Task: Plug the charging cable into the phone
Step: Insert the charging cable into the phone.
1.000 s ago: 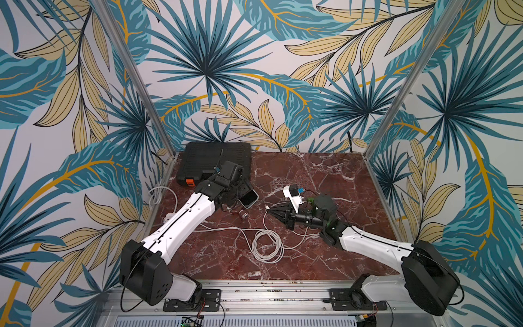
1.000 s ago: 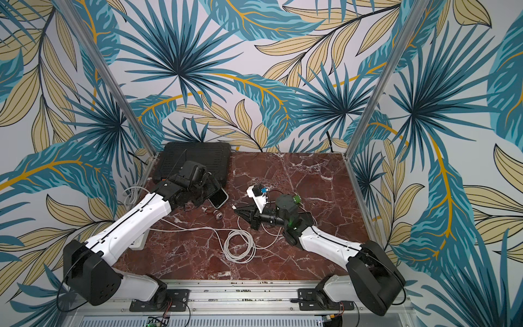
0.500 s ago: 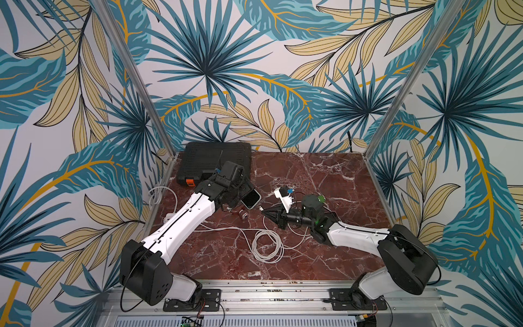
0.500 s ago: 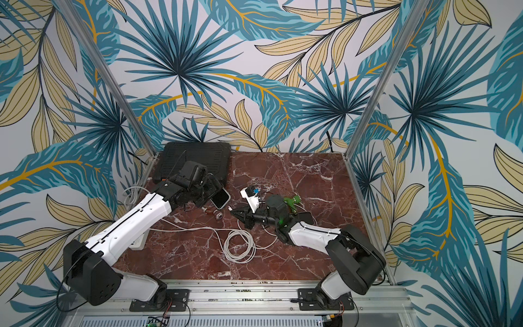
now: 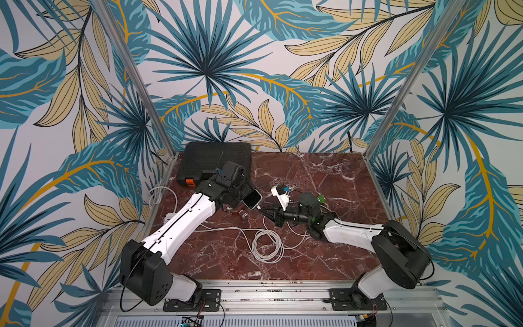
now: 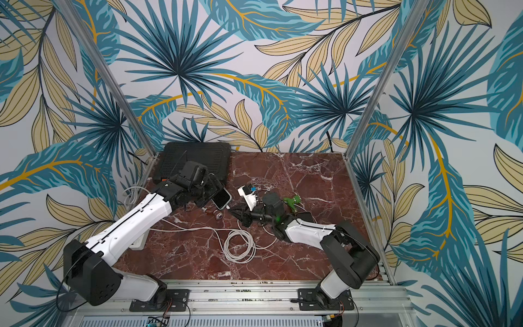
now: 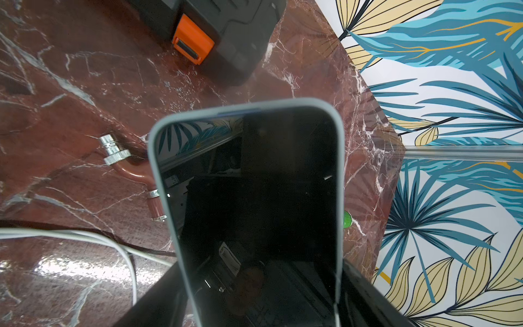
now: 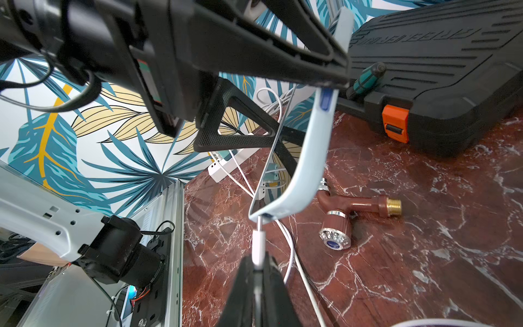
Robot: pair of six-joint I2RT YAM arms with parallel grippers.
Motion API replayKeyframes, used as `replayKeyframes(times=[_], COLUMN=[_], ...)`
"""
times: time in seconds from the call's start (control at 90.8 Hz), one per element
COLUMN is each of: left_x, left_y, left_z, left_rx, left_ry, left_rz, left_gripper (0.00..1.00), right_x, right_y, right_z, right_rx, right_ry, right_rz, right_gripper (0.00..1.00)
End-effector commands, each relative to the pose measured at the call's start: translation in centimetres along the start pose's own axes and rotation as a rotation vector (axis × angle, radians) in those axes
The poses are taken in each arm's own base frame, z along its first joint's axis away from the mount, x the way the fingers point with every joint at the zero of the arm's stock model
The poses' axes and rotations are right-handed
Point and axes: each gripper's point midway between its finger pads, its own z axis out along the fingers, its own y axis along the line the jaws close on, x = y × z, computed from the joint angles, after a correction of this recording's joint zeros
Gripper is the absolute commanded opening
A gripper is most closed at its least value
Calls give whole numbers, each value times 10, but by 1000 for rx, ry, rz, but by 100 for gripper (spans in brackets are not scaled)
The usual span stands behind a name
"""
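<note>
The phone (image 5: 251, 198) (image 6: 221, 197) has a dark screen and a pale blue-grey case. It is held above the table, tilted, with my left gripper (image 5: 244, 193) (image 7: 259, 286) shut across its width, and its screen takes up the middle of the left wrist view. My right gripper (image 5: 261, 211) (image 6: 232, 211) (image 8: 258, 262) is shut on the white plug of the charging cable (image 8: 259, 245). The plug's metal tip touches the lower edge of the phone (image 8: 308, 158), and a short length of metal still shows. The rest of the cable lies in a coil (image 5: 267, 245) (image 6: 239, 245) on the table.
A black tool case (image 5: 215, 164) with an orange latch lies at the back left. A brown tap fitting (image 5: 240, 215) (image 8: 353, 209) lies on the marble under the phone. A white adapter (image 5: 280, 195) and a green part (image 6: 293, 202) sit behind my right wrist. A white power strip (image 6: 140, 240) lies at the left edge.
My right arm has swung its elbow leftward and edged the plug a little closer to the phone's lower edge. The left arm and the phone have barely moved.
</note>
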Motion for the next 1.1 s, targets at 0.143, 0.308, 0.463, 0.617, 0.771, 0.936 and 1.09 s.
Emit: replayKeyframes(times=[0.143, 0.308, 0.463, 0.617, 0.771, 0.936, 1.09], left_x=[-7, -5, -4, -2, -4, -5, -6], left_y=[-22, -21, -20, -18, -16, -15, -16], left_z=[-19, -18, -16, -14, -13, -14, -15], left_rx=[107, 110, 112, 108, 101, 99, 100], left_ry=[-36, -32, -28, -25, -35, -40, -47], left_rz=[7, 16, 18, 27, 30, 32, 36], left_gripper=[34, 34, 34, 34, 34, 34, 34], right_x=[-2, -5, -8, -9, -8, -7, 1], right_y=[0, 0, 1, 4, 9, 15, 14], right_z=[2, -1, -2, -2, -4, -5, -7], right_rx=[15, 29, 33, 16, -4, -29, -26], right_ry=[2, 2, 1, 3, 8, 21, 52], right_rz=[-12, -37, -47, -48, -53, -63, -63], right_gripper=[0, 0, 0, 0, 0, 0, 0])
